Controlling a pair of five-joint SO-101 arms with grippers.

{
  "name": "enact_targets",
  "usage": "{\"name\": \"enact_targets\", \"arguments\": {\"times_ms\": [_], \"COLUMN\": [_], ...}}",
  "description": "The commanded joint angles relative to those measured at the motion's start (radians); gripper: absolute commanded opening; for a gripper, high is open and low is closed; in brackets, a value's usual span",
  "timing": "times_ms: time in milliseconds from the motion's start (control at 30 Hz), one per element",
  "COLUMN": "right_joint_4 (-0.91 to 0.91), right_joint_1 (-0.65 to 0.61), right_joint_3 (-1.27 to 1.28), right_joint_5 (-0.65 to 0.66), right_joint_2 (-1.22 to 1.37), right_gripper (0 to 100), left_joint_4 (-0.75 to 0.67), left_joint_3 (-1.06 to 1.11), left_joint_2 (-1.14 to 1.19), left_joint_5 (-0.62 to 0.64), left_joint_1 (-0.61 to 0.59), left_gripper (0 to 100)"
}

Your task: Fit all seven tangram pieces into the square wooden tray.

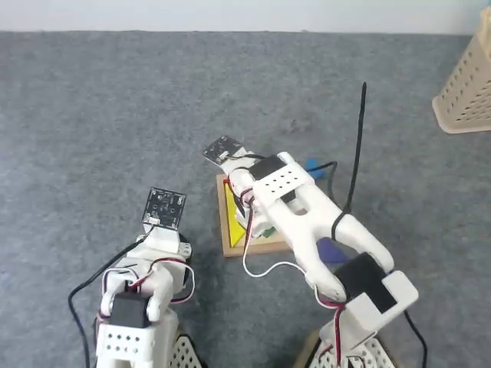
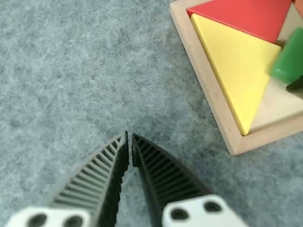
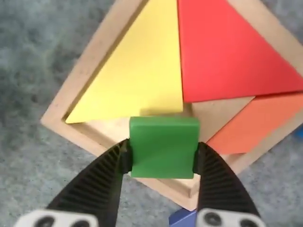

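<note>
Grey, felt-like fabric covers the counter (image 1: 115, 100), and the square wooden tray (image 2: 204, 80) lies on it in front of the two arms. Inside the tray a yellow triangle (image 3: 142, 71) and a red triangle (image 3: 227, 47) lie flat, meeting along one straight edge. An orange piece (image 3: 260, 123) lies below the red one, with a patch of bare wood between it and the yellow triangle.

The right hand (image 3: 162, 153) is over the tray's near corner. Its two fingers are closed against opposite sides of a green piece (image 3: 163, 142), which sits above the bare wood just beside the yellow triangle's edge. Whether the green piece touches the tray floor cannot be told.

The left hand (image 2: 130, 139) is over the open counter beside the tray, apart from its rim. Its fingers are drawn together with only a thin slit between them, and nothing is held.

A blue piece (image 1: 311, 165) lies on the counter just past the tray, partly hidden by the right arm. A beige perforated basket (image 1: 468, 84) stands at the far right edge, well apart from the tray.
</note>
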Motion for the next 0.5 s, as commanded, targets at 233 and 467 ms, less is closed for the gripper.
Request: {"name": "enact_targets", "arguments": {"times_ms": [233,467], "right_joint_4": [0.019,0.021], "right_joint_1": [-0.048,-0.059], "right_joint_3": [0.021,0.021], "right_joint_5": [0.058,0.060], "right_joint_2": [-0.004,-0.004], "right_gripper": [16.6,20.6], "left_joint_4": [0.006,0.006], "left_joint_3": [-0.018,-0.018], "left_joint_2": [-0.020,-0.020], "left_joint_5": [0.006,0.006], "left_joint_1": [-0.006,-0.006], "left_gripper": [1,1]}}
